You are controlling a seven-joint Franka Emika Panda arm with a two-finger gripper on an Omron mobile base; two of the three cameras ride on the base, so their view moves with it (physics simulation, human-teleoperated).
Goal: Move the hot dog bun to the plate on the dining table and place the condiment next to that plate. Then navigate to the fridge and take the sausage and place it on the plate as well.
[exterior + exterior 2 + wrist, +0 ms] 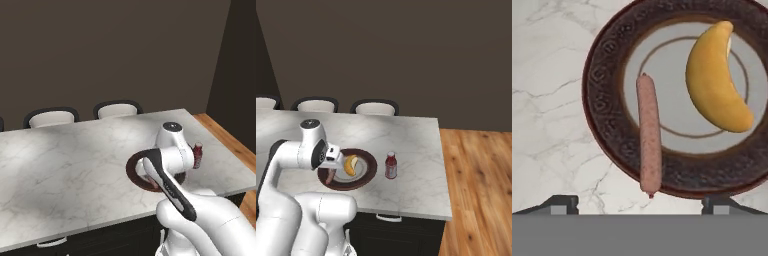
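I see the sausage (649,142) lying lengthwise across the plate (607,125), one end over its rim, beside the bun (714,82); my gripper (640,202) is spread wide, empty.

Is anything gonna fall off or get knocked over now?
Maybe. The sausage lies across the plate's dark rim with one end past its edge, so it might roll onto the dining table. The open gripper hangs close above it and might bump it. The condiment stands near the plate, so a wide arm swing might tip it.

Sausage (649,141) lies across brown-rimmed plate (607,125) beside curved yellow bun (714,82); red condiment (391,165) upright near plate.
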